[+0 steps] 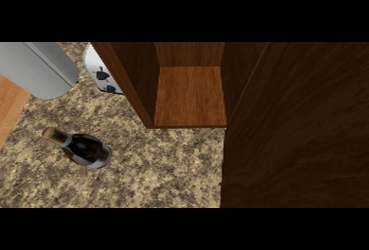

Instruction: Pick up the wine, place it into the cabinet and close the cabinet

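- The speckled counter (158, 171) fills the lower left of the frame.
- A big wooden door (296, 127) covers the right side.
- The wine bottle (83, 148) is at the left middle of the counter. Its cork end points to the upper left and its dark wide end to the lower right.
- No hand shows anywhere, so I cannot tell what the hands are doing or how near the bottle they are.
- The open cabinet (189, 95) sits higher up, middle top.
- A grey rounded thing (39, 68) is at the upper left.
- A small silver appliance (101, 73) sits just beside the cabinet.
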Controlling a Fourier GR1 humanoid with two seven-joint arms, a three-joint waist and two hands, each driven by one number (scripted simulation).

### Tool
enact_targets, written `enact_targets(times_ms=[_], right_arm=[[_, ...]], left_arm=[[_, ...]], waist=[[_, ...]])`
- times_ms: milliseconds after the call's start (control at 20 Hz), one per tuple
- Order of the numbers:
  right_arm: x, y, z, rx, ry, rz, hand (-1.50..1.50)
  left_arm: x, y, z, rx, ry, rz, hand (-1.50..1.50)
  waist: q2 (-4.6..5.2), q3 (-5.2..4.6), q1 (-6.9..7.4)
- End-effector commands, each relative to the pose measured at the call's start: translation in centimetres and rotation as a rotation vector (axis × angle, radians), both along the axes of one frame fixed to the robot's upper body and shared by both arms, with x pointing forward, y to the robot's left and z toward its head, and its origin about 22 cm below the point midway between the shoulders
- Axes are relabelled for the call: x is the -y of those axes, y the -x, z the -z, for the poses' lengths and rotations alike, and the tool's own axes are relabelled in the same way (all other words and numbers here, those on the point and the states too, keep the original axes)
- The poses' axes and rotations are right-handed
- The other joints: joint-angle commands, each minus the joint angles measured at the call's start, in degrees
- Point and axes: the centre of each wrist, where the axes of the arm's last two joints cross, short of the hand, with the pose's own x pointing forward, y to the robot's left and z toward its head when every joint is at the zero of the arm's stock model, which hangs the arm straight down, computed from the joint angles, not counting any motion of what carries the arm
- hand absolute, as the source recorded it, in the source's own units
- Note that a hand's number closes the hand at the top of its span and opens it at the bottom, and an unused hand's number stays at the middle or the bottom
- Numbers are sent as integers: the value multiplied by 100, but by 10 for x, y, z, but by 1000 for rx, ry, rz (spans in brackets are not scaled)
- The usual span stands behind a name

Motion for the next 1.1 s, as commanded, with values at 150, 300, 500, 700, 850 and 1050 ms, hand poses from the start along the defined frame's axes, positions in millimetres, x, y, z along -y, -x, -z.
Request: enact_targets(times_ms=[150,300,500,700,850,1050], right_arm=[[-2,42,-45,85,-55,-29,-150],[4,36,-36,88,-51,7,-150],[10,36,-37,94,-56,-18,-150],[13,41,-37,64,-44,-15,-150],[12,32,-31,95,-45,-23,-150],[14,32,-26,77,-82,-19,-150]], left_arm=[[1,-8,-6,35,10,-38,-150],[-20,-1,19,-11,-14,-80,-150],[-25,-19,40,-38,-70,-126,-150],[-22,-25,67,-78,-93,-109,-150],[-19,-42,78,-93,-106,-109,-150],[-20,-55,101,-93,-140,-117,-150]], waist=[[25,-2,-19],[21,-1,12],[38,-1,-82],[34,-3,-104],[40,0,-75],[37,0,-99]])
